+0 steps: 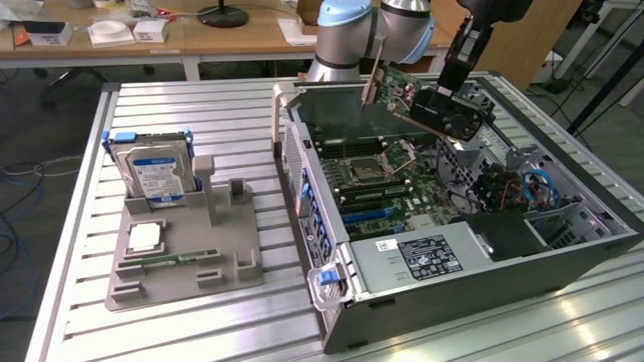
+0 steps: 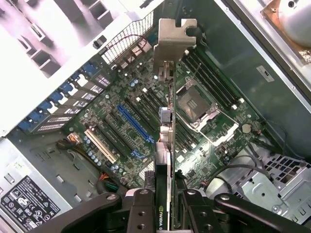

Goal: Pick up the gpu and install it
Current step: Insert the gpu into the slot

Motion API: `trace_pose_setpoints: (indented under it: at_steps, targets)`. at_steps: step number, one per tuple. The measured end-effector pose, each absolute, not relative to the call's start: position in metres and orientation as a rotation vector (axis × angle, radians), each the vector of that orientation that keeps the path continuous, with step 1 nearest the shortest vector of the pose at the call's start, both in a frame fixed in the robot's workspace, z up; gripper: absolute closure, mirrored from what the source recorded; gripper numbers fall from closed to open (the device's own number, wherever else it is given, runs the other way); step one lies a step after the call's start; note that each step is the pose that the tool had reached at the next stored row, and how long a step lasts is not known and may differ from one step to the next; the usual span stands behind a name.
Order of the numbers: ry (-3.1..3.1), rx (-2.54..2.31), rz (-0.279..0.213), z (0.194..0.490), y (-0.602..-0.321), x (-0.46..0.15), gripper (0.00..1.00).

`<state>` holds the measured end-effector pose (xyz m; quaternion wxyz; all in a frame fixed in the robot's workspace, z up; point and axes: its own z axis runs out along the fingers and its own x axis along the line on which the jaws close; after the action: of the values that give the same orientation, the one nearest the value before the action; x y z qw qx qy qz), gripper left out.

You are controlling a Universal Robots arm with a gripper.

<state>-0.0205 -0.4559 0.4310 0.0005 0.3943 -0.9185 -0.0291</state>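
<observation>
Fingertips of the hand point(image 1: 450, 96) are largely hidden behind the gpu point(image 1: 427, 104) in the upper right of the exterior view. The arm point(image 1: 378, 34) above them is cut off by the frame's top edge. In the wrist view the gpu point(image 2: 167, 145) is seen edge-on, so its faces cannot be made out. Its thin edge and the metal bracket point(image 2: 175, 41) at its far end are plainly shown. The hand point(image 2: 167, 213) is closed partway on the card, with a dark finger point(image 2: 141, 208) set against each side of it.

The gpu is held tilted in the air above the far part of the open computer case point(image 1: 473, 302), clear of the motherboard point(image 1: 382, 188). Inside the case are seen the motherboard with its processor socket point(image 1: 367, 172), a power supply point(image 1: 423, 256) with a black label at the near end, and blue cables point(image 1: 538, 188) toward the exterior view's right. The compartment beside the power supply is open to view.

On the exterior view's left, a grey holder point(image 1: 181, 275) on the slatted surface point(image 1: 201, 105) carries a hard drive point(image 1: 156, 177) standing upright at its far end. A memory stick point(image 1: 166, 262) stands on its long edge in a near slot. A pale square piece point(image 1: 146, 237) lies between them, too small to identify.
</observation>
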Motion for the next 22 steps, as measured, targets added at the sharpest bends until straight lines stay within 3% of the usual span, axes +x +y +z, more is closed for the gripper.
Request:
trace_pose_setpoints:
  at_steps: [22]
  targets:
    - [-2.797,1.417,-0.091,0.4309,-0.4559,-0.0203,0.74]
